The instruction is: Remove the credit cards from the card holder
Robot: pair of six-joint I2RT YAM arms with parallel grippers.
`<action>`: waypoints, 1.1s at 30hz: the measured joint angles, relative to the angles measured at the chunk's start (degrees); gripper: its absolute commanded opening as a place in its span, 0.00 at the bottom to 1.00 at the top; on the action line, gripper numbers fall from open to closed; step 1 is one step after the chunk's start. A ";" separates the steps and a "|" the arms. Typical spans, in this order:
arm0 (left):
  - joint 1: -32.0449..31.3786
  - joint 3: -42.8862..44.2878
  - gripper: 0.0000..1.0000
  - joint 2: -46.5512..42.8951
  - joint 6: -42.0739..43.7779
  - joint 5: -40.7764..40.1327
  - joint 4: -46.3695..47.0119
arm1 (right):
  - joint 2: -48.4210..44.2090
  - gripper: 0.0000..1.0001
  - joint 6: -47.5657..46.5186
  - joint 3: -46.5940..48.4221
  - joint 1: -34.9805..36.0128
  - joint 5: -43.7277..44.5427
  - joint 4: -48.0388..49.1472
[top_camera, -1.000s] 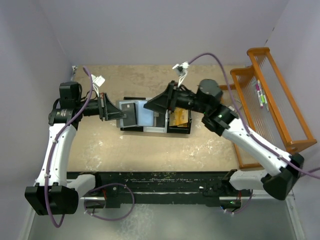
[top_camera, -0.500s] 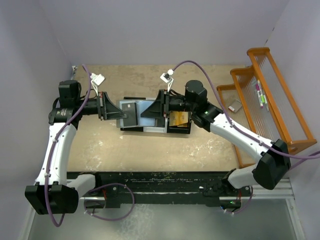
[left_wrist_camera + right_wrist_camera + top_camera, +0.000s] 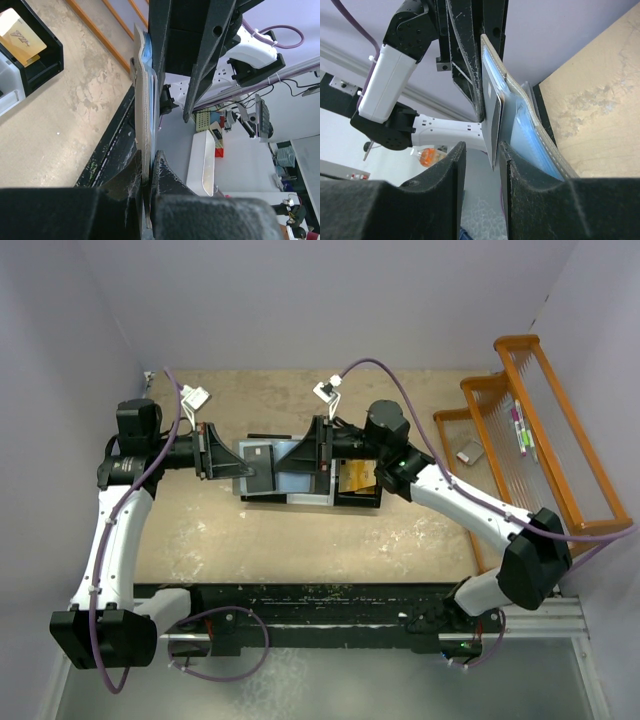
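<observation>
Motion is all coming from the right arm: over the last second it has been swinging left, over the tray (image 3: 358, 504), and the right gripper (image 3: 481, 150) is now sitting at the card holder (image 3: 532, 137). Its jaws are standing apart, straddling the free edge of a black card (image 3: 494, 125) that is poking out of a pocket. Nothing is being pinched yet, so I am reading this as the line-up for the next pull. Closing and drawing the card straight out looks like what is left for this one. The left gripper (image 3: 148, 159) hasn't shifted and is clamping the holder's edge, holding it over the tray's left end, apparently clear of the table (image 3: 300, 535). At least two orange-gold cards are already lying in the tray, so the job is looking partly done.

Hard to make out: both wrist views are showing the holder edge-on, so I am not seeing how many cards are remaining in the pockets. Whether a finger is already touching the black card is unclear. In the top view the right gripper is covering part of the holder's open face.
</observation>
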 measured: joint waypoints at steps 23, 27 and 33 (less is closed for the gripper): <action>0.26 0.24 0.00 -0.37 1.51 -1.20 -1.49 | 1.51 0.21 2.21 -1.29 1.14 1.81 1.01; 0.26 1.79 0.00 -0.02 5.81 -4.76 -5.31 | 1.53 0.15 0.81 -1.05 1.31 3.13 -1.81; 0.26 2.49 0.01 0.46 8.85 -6.88 -8.22 | 1.95 0.00 0.37 -0.98 1.79 5.16 -3.61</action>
